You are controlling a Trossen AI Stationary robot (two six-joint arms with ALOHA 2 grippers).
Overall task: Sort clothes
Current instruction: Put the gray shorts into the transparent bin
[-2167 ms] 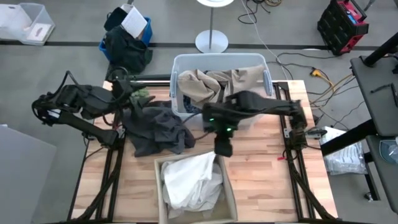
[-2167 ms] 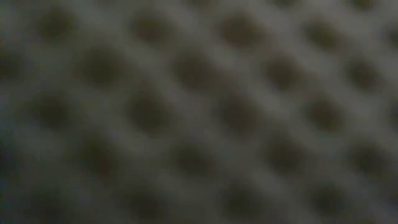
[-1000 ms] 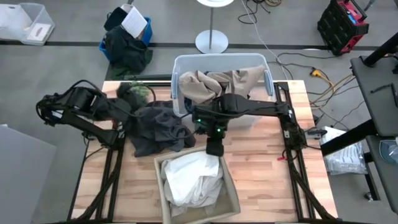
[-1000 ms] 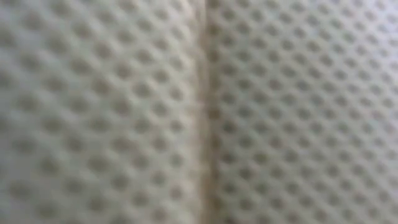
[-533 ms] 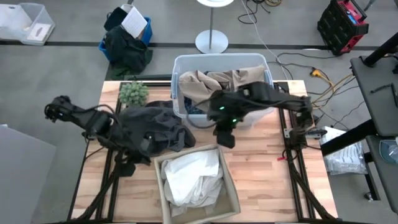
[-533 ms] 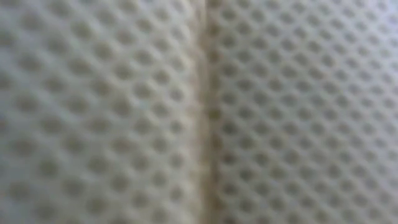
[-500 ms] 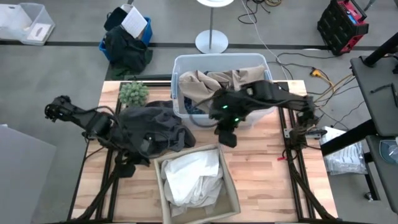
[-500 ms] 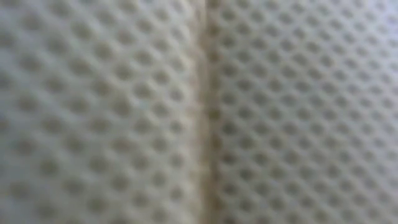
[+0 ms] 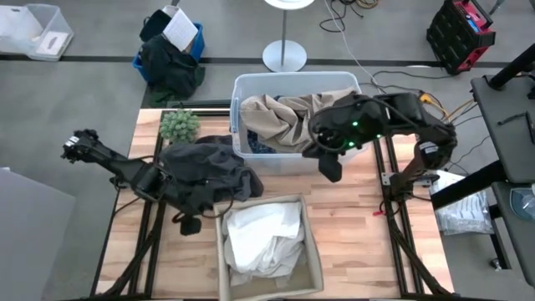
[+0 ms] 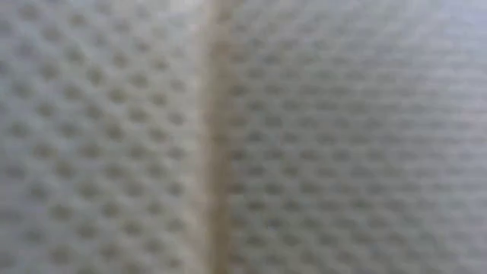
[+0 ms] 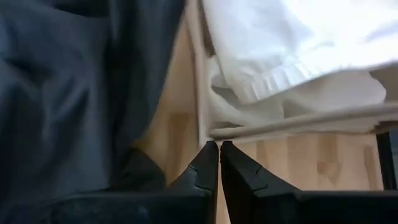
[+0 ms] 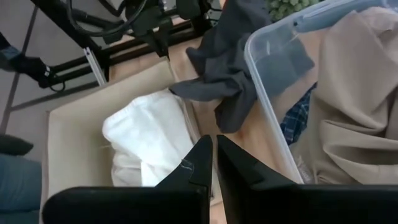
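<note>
Wood table [image 9: 359, 217]; low view all blurred mesh; left gripper [image 11: 219, 163] & right gripper [image 12: 214, 157] clenched, empty.

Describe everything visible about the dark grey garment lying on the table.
The dark grey soft fabric garment lies crumpled in a loose heap on the wooden table, left of the clear plastic bin and above the beige fabric box. It looks matte and heavily folded. One edge reaches the bin's wall; another drapes toward the box's corner. The left gripper, jaws shut and empty, sits at its lower edge.
</note>
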